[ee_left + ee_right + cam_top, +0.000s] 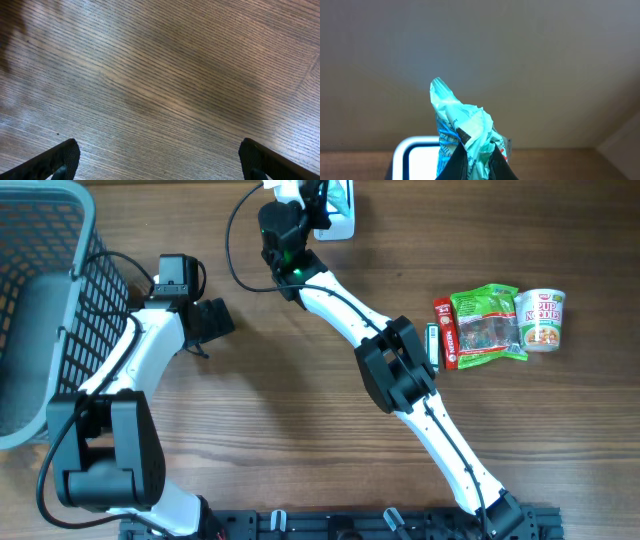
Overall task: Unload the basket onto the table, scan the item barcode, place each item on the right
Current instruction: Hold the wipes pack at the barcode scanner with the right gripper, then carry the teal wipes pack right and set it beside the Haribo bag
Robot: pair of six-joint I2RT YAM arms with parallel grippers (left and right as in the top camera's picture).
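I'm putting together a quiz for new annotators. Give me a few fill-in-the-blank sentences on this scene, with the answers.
1. The right gripper is ____ on a pale green packet.
2. The left gripper is ____, with only bare wood between its fingers.
3. The grey mesh container beside the left gripper is a ____.

Missing words: shut; open; basket.

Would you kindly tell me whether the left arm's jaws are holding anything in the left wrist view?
No, the left gripper has its jaws wide apart, with only the bare wooden table showing between them.
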